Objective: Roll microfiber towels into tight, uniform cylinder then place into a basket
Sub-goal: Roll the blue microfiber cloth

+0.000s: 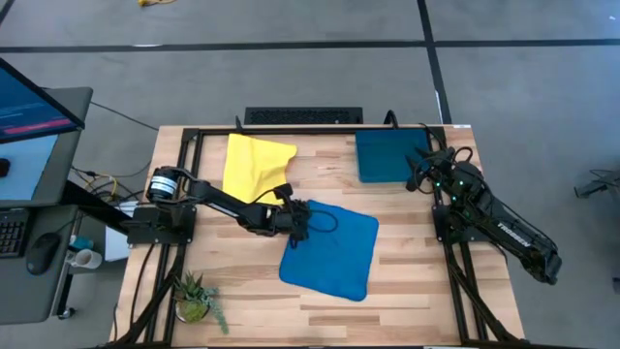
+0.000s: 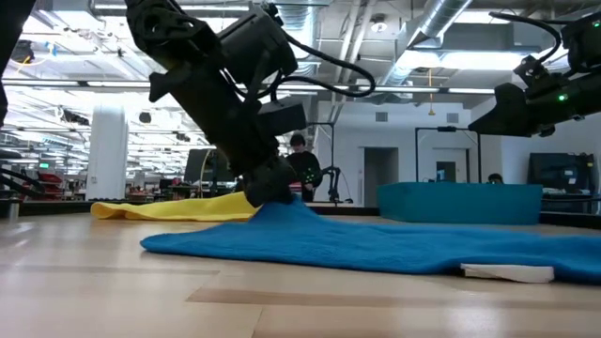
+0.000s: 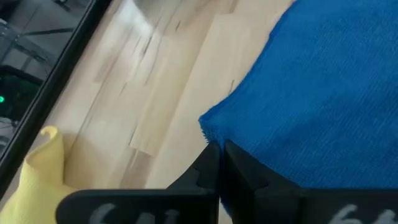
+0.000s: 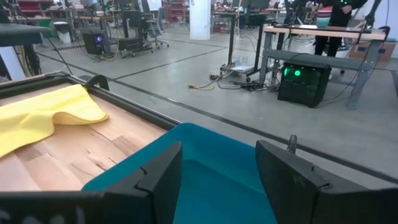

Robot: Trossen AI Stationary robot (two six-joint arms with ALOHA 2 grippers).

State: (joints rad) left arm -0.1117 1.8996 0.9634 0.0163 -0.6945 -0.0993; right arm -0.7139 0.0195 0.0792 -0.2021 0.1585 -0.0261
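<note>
The bright blue soft microfiber towel (image 1: 331, 250) lay spread flat on the pale wooden plank table (image 1: 407, 291), about midway across and toward the near side. My left claw (image 1: 299, 221) was down at the towel's far left corner, its two dark fingers (image 3: 214, 171) pressed together and pinching the blue cloth right at that corner, which rose in a small peak off the wood under my grip. The bright yellow microfiber towel (image 1: 254, 165) sat rumpled at the far left of the table, just beyond my left arm and apart from the blue one. The dark teal-blue shallow rectangular basket (image 1: 387, 155) stood at the far right of the table, well apart from both towels. My right claw (image 4: 217, 177) hung above the basket's right side with its fingers spread wide, holding nothing. A small potted green plant (image 1: 197, 297) stood at the near left corner.
</note>
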